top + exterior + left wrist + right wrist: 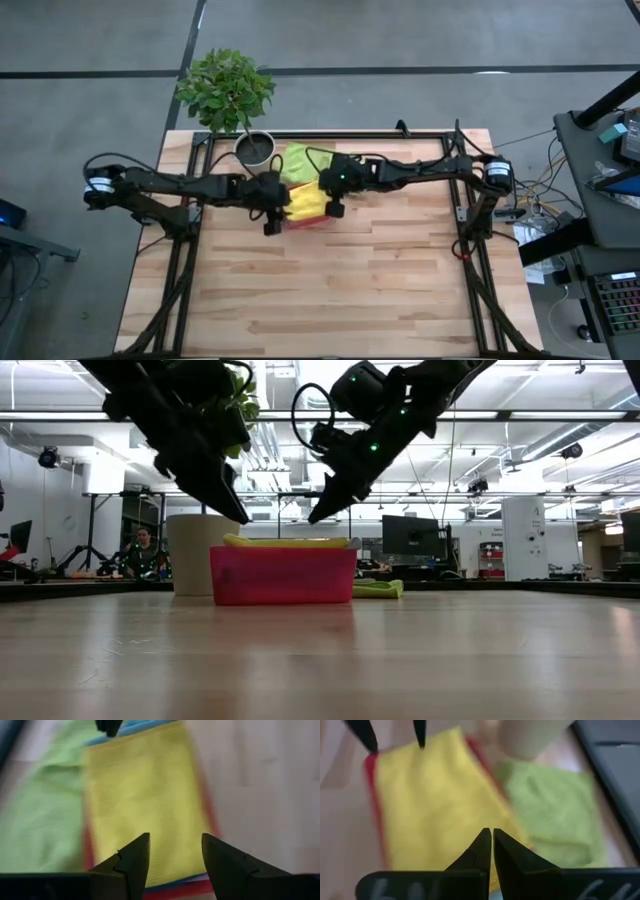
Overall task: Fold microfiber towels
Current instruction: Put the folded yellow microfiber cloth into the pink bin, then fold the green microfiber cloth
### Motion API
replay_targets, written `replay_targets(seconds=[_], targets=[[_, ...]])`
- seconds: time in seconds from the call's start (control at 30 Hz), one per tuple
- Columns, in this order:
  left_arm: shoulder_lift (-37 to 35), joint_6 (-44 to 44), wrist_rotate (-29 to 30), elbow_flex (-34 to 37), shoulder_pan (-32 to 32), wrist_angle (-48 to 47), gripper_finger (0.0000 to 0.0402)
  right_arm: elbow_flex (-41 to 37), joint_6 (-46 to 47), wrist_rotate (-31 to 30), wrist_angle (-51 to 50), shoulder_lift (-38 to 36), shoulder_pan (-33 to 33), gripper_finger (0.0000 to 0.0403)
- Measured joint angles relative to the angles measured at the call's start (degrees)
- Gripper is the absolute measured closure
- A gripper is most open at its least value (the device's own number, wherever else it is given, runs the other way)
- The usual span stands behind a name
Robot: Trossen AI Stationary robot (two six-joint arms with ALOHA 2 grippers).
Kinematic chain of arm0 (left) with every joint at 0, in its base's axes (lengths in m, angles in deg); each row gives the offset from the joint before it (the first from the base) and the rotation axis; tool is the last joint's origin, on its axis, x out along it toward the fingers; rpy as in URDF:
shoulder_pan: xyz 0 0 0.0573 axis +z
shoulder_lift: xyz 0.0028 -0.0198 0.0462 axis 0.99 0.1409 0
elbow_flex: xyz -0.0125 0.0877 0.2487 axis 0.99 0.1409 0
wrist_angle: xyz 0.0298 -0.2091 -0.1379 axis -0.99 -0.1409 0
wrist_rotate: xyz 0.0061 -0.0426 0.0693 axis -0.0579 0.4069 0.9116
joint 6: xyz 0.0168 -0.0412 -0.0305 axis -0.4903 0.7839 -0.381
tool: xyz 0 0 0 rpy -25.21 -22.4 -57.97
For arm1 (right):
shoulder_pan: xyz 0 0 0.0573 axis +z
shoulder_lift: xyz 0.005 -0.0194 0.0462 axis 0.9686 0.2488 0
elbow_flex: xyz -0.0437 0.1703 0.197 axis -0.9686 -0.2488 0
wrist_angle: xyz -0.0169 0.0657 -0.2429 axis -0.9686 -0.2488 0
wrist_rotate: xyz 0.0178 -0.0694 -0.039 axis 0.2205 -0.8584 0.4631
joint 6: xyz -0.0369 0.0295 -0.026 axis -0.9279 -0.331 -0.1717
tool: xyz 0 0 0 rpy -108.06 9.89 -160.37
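A folded yellow towel (145, 800) lies on top in the pink tray (283, 578), with a blue edge (137, 730) showing under it. A lime green towel (555, 810) lies flat on the table beside the tray, toward the far edge. My left gripper (172, 840) hovers open over the tray's left end (272, 222). My right gripper (491, 840) hovers shut over its right end (336, 208). In the low view both sets of fingertips, left (240, 515) and right (315, 515), hang clear above the yellow towel (285, 542).
A potted plant (228, 90) in a white pot (256, 148) stands just behind the tray at the far edge. A black frame (190, 250) runs along the table's sides. Bare wood (330, 290) stretches toward the near edge. A person (140, 552) sits in the room beyond.
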Motion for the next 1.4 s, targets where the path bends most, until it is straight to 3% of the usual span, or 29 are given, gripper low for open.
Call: replay_targets(seconds=[0.13, 0.37, 0.63, 0.9, 1.4], targets=[[0.2, -2.4, 7.6, 0.0, 0.9, 0.3, 0.0238, -0.8, 0.6, -1.0, 7.4, 0.8, -1.3, 0.039], [5.3, -2.7, 8.2, 1.3, 2.6, 3.1, 0.0238, -1.1, 1.6, -1.0, 13.8, 7.0, -1.7, 0.039], [8.8, -1.3, 9.4, 1.2, 2.6, 3.6, 0.0238, -1.1, 1.5, -7.8, 9.6, 8.3, -1.8, 0.039], [6.7, -1.3, 9.4, 0.1, 2.6, 2.7, 0.0238, -1.1, 0.1, -8.6, 6.1, 3.6, -1.8, 0.039], [-1.4, -3.0, 9.4, 0.0, 2.6, 4.2, 0.0238, -2.9, 3.6, -8.4, -14.4, -7.7, -3.0, 0.039]])
